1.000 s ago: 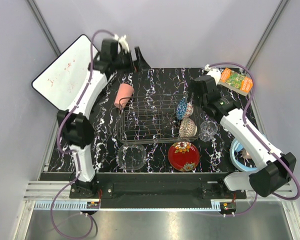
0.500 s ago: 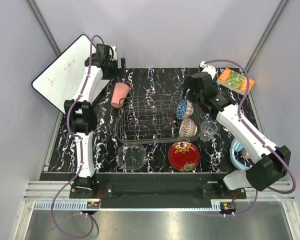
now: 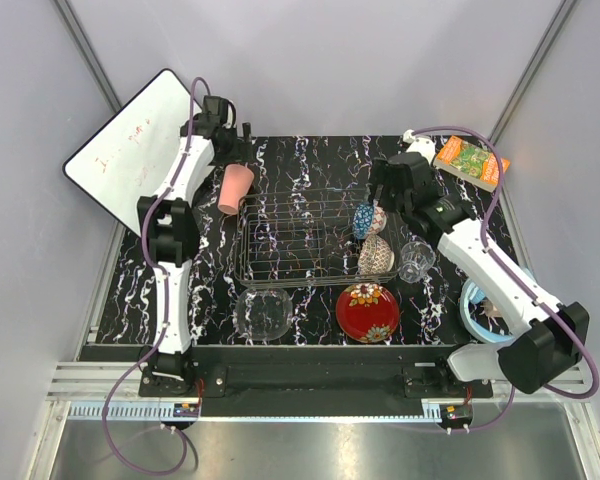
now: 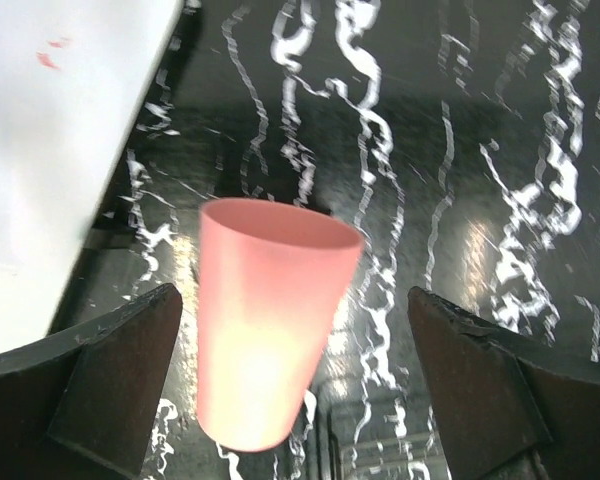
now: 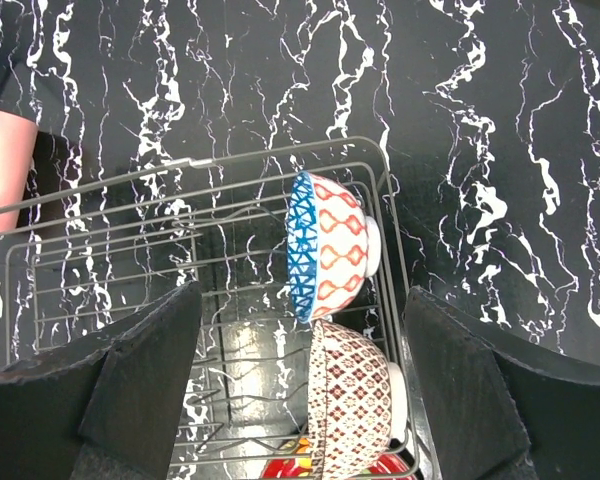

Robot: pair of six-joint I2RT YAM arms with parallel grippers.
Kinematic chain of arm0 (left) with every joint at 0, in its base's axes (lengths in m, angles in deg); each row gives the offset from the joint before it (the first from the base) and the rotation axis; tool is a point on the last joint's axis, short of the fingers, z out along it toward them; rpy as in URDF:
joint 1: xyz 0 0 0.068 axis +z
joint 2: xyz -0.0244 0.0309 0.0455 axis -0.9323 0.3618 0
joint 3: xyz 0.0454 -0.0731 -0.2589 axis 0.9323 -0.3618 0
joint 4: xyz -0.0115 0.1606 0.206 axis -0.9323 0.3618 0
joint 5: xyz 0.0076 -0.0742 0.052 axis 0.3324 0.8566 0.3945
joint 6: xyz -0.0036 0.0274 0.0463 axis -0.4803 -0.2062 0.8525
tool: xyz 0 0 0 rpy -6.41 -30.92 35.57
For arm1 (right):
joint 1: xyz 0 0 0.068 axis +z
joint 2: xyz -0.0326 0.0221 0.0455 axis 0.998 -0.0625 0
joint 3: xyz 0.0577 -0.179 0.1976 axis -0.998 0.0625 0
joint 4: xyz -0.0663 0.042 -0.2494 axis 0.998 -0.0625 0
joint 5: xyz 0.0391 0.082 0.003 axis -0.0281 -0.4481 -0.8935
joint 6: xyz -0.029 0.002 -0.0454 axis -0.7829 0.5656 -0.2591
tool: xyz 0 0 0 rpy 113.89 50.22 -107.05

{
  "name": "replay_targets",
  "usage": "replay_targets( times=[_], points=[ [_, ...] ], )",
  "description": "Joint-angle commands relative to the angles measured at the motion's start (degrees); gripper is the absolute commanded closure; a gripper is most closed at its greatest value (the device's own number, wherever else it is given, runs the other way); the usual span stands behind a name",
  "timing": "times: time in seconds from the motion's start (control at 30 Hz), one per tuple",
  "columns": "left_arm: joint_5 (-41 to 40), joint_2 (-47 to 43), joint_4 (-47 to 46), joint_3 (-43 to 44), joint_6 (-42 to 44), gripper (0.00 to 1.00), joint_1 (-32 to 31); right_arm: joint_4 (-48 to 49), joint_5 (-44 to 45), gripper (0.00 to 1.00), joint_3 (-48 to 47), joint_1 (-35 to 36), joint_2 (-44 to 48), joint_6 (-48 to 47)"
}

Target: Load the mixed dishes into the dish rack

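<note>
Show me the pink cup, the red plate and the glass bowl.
pink plastic cup (image 4: 270, 320), left wrist view, middle of its side.
red floral plate (image 3: 368, 311), top view, centre of its face.
clear glass bowl (image 3: 263, 314), top view, centre of its base.

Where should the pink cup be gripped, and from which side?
Grip the pink plastic cup across its smooth tapered wall, nearer the wider end, probably coming from above. The open left tool straddles it, one finger on each side.

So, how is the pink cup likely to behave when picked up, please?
The pink cup looks like thin plastic, so probably light and slightly squeezable. Its smooth tapered wall may slip in the left gripper. It seems tipped over, so a nudge could roll it.
</note>
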State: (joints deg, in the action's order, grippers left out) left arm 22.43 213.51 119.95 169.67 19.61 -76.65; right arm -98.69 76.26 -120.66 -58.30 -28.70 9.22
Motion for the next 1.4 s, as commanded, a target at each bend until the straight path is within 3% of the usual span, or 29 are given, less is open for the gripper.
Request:
replay_targets(
  times=[0.0,0.33,0.77,1.07,1.37],
  points=[
    [-7.18,1.16,-4.02,1.72,-3.14,0.01,0.21,2.88,0.91,0.11,1.29,-0.17,2.72,-1.33],
    [-10.18,2.22,-6.31,-0.38,-3.76,0.01,0.12,3.32,1.62,0.11,3.31,-0.26,4.74,-1.77],
    [-8.78,-1.12,-5.95,-11.01,-1.21,0.02,-2.25,3.32,2.85,0.11,4.72,-0.17,6.50,-1.51],
    [-7.81,-6.39,-4.99,-18.84,1.77,0.14,-2.25,2.62,2.41,0.11,4.72,-0.26,6.50,-0.81],
    [-9.13,-10.87,-3.14,-17.88,4.50,0.27,-2.60,1.92,1.97,0.11,3.66,-0.26,5.97,-0.63]
  ],
)
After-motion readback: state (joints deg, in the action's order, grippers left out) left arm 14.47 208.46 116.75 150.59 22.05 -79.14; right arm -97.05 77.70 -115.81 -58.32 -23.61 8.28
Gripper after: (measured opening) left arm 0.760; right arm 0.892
